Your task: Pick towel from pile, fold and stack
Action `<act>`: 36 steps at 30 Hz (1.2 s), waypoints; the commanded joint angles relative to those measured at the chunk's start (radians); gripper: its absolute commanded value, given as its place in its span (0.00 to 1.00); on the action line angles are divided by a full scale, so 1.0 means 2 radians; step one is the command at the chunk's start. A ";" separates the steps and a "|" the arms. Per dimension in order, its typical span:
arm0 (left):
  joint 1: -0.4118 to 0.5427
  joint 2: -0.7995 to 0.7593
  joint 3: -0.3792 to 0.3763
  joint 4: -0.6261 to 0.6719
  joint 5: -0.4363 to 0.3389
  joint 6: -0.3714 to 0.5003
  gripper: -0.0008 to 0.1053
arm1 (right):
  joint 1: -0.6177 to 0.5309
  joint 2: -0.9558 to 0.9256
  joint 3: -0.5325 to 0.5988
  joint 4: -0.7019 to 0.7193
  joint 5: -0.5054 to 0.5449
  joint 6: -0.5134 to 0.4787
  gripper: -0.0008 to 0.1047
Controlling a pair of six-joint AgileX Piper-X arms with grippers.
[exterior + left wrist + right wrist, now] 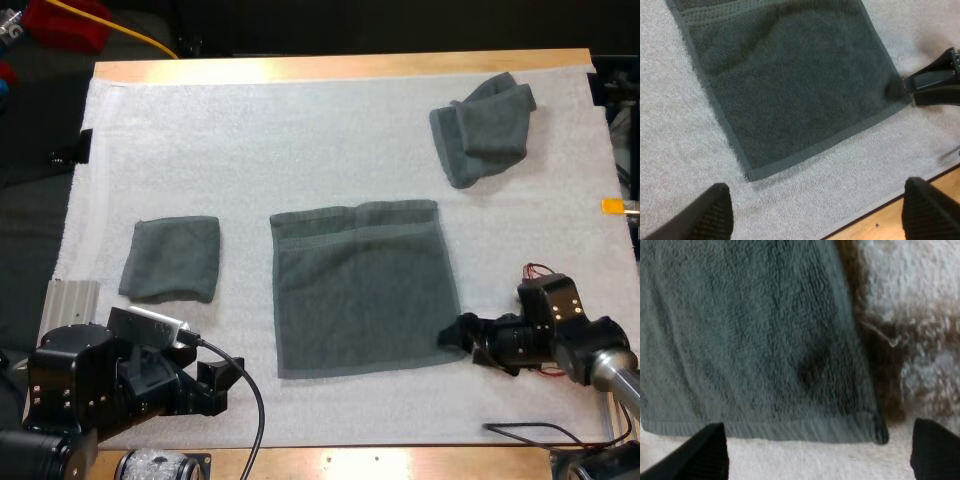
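From above, the spread towel [362,288] lies flat mid-way across the mat [300,150], a folded towel [170,258] beside it and a crumpled towel [482,127] far off, while the wrist views settle what that view leaves unclear: left pincer [820,200] and right pincer [825,432] both released, the right over the spread towel's near corner.

No readable text, labels or numbers anywhere.
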 commanded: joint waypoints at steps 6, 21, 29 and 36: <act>-0.003 -0.003 0.000 0.002 -0.003 0.000 0.65 | -0.003 0.042 0.002 -0.037 -0.036 0.015 0.69; -0.003 -0.003 0.000 0.001 -0.003 0.000 0.65 | -0.003 0.077 0.002 -0.052 -0.030 0.032 0.37; -0.003 -0.003 0.000 -0.030 -0.003 0.000 0.65 | -0.003 0.077 0.002 -0.052 -0.016 0.031 0.02; -0.003 0.008 0.017 -0.059 -0.003 -0.004 0.65 | -0.003 0.077 0.002 -0.052 -0.015 0.031 0.02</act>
